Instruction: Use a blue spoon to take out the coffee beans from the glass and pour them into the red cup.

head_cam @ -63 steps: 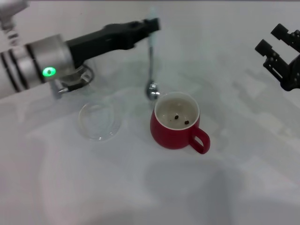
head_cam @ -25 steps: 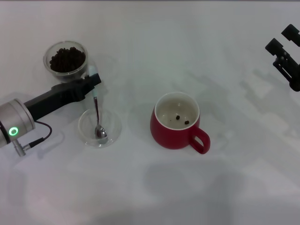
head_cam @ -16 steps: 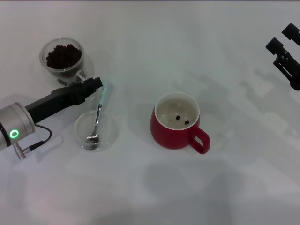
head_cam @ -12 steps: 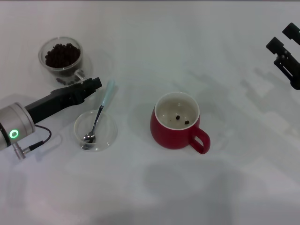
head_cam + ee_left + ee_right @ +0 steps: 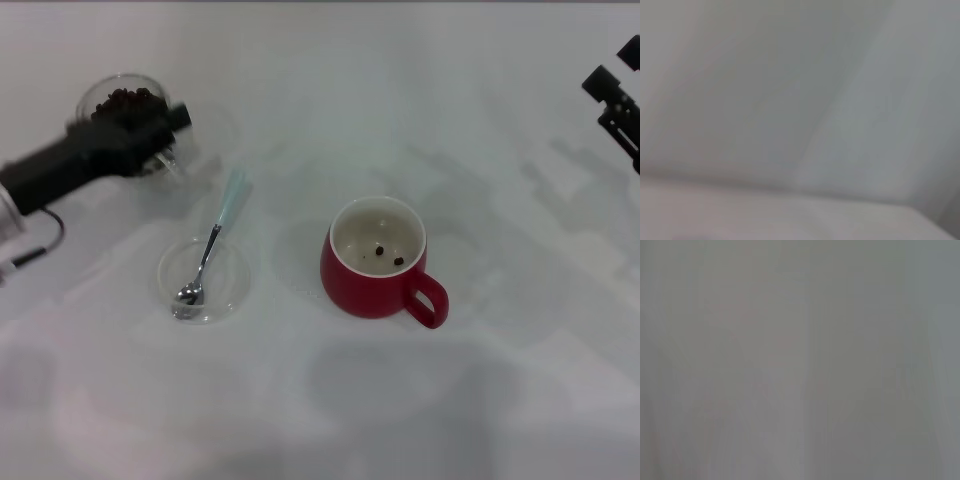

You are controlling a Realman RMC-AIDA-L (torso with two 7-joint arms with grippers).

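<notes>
The small teaspoon with a shiny metal bowl and pale light-blue handle, the blue spoon (image 5: 212, 250), lies free with its bowl resting in a flat round clear glass dish (image 5: 229, 298) and its handle leaning out over the dish's far rim onto the white table (image 5: 320, 410). Nothing grips it.

Taking the spoon as the landmark: the rounded glossy red cup (image 5: 372, 280) with a cream-white inside stands to its right, apart from it, loop handle turned toward the near right. Two dark coffee beans (image 5: 388, 255) lie on the cup's bottom. Beyond the spoon and to its left stands the small clear glass (image 5: 125, 110) holding a dark heap of beans; the glass is partly covered by the black left pincer (image 5: 172, 117), whose tip sits over the glass's right side, well clear of the spoon's handle. Whether its fingers are released or clenched cannot be told. The right pincer (image 5: 618, 95) hangs far to the right of the spoon, at the table's far right edge, only partly in view; it is partly open.

Both wrist views show only a blurred pale surface.
</notes>
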